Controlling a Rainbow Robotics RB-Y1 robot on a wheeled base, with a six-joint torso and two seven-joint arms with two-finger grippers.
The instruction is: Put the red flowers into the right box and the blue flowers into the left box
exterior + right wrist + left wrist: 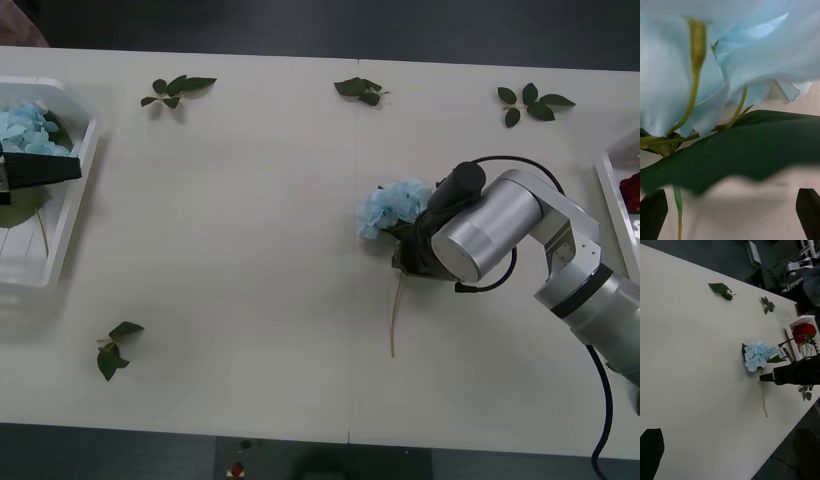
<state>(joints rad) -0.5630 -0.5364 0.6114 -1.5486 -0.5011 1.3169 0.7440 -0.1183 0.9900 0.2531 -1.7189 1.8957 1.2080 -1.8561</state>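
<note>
white table (250, 300) carries a blue flower (395, 207) right of centre; right gripper (732, 213) spread open around its stem; left gripper (40, 170), fingers unclear, over left box (70, 215).

On the table (250, 250), one of the blue flowers (396, 208) lies a little right of the middle, its stem running toward the near edge. The right pincer (405, 240) sits just beside that bloom, on its right. The left box (62, 215) rests at the left edge and holds more blue flowers (28, 128), with the left pincer (40, 168) over it. The right box (612, 185) rests at the right edge with red flowers (630, 190) in it. Three leaf sprigs (177, 90) lie along the far edge, and another sprig (112, 350) lies near the near left corner.
</note>
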